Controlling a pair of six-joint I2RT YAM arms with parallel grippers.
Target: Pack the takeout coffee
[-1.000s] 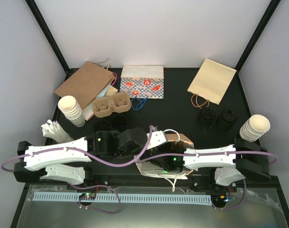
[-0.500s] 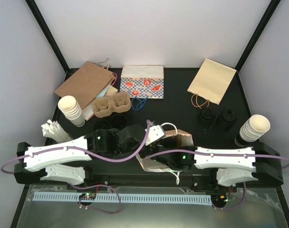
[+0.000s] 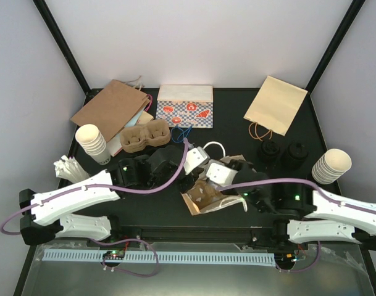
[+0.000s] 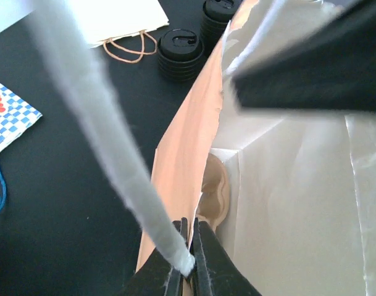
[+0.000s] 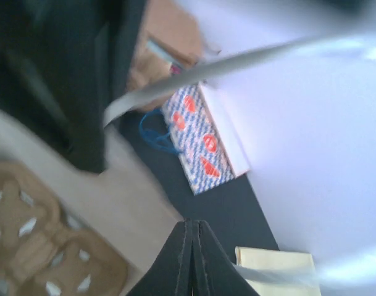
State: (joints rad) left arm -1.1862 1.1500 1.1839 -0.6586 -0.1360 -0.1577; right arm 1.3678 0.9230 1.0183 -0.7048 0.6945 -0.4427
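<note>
- Left fingers pinch the bag's rim; right fingers are pressed together, on what I cannot tell.
- Within the last second the bag reached centre frame, mouth spread, tray showing inside: it looks ready to load.
- Both takeout coffees wait right of centre, outside the bag, near a white cup stack; neither hand is free.

Bright, even light — wrist views blurred

Overhead camera looks down; both close wrist cameras catch the checkered bag.
</note>
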